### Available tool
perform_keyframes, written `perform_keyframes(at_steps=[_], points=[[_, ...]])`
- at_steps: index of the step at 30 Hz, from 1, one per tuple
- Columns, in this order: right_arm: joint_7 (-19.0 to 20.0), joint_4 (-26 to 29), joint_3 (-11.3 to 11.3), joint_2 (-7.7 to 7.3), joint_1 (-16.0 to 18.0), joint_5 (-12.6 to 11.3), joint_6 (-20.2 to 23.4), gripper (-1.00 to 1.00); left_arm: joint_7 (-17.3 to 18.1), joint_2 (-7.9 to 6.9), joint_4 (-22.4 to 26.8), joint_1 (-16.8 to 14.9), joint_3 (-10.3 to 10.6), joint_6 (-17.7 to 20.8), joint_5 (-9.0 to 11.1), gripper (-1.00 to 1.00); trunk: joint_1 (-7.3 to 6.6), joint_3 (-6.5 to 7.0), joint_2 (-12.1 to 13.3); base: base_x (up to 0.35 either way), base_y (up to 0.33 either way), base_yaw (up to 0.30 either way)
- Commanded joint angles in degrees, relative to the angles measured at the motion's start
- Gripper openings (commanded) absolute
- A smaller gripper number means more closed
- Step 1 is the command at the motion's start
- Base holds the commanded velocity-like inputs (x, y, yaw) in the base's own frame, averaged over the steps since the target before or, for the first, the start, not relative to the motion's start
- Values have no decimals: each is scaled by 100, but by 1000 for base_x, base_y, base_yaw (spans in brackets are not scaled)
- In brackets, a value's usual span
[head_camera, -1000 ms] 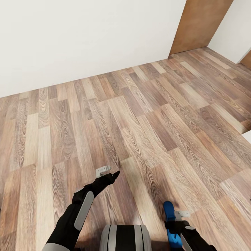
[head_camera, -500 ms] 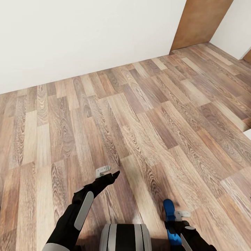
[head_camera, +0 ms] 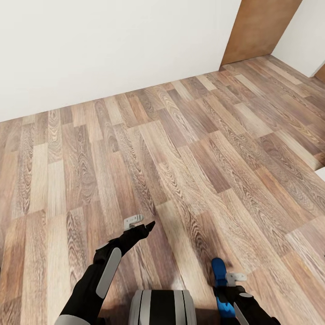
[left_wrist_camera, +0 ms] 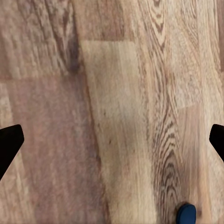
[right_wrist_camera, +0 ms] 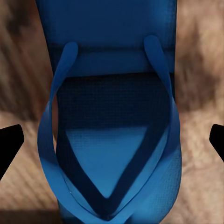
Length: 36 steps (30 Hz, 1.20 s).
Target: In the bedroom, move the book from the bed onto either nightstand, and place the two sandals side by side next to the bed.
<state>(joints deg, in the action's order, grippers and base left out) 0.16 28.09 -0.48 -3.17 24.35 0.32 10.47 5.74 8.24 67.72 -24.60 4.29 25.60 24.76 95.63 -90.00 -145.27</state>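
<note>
So the blue sandal [head_camera: 222,289] is right down at the near edge of the head view, lying on the wood-plank floor [head_camera: 180,149] directly under the right gripper [head_camera: 235,276]. In the right wrist view that sandal [right_wrist_camera: 112,116] sits straps up between the 2 dark tips, which stand wide apart at either edge of the picture and clear of it, so those jaws are open and gripping nothing. I can't tell from here whether the sole touches the floor or hangs a hair above it.

What changed: from 1 second ago to half a second ago the whole picture slid a bit, the brown door [head_camera: 262,29] and the wall line shifted, so that's the camera or base moving, not the things. Over the last half second nothing moves at all. My read is the robot has just parked, and the sandal is either freshly set down or about to be grabbed.

The left gripper [head_camera: 140,222] hovers over bare planks with its jaws open and empty; its wrist view catches a small blue tip [left_wrist_camera: 186,214], probably the same sandal.

Bed, book, nightstand: not spotted here, so most of the job looks undone
</note>
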Motion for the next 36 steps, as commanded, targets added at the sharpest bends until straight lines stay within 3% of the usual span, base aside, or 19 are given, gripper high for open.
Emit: perform_keyframes(at_steps=[1, 8, 9, 25, 36], points=[[2, 12, -5, 0, -1, 3, 37, 100, 6, 2, 5, -1, -7, 32, 28, 100, -1, -3, -1, 0, 0, 0], [3, 12, -5, 0, -1, 3, 35, 100, 6, 2, 5, -1, -7, 32, 28, 100, -1, -3, -1, 0, 0, 0], [2, 12, -5, 0, -1, 3, 35, -100, 6, 2, 5, -1, -7, 32, 27, 100, -1, -3, -1, 0, 0, 0], [3, 12, -5, 0, -1, 3, 34, -100, 6, 2, 5, -1, -7, 32, 28, 100, -1, -3, -1, 0, 0, 0], [2, 12, -5, 0, -1, 3, 34, -100, 6, 2, 5, -1, -3, 32, 29, 100, -19, 152, 8, 0, 0, 0]])
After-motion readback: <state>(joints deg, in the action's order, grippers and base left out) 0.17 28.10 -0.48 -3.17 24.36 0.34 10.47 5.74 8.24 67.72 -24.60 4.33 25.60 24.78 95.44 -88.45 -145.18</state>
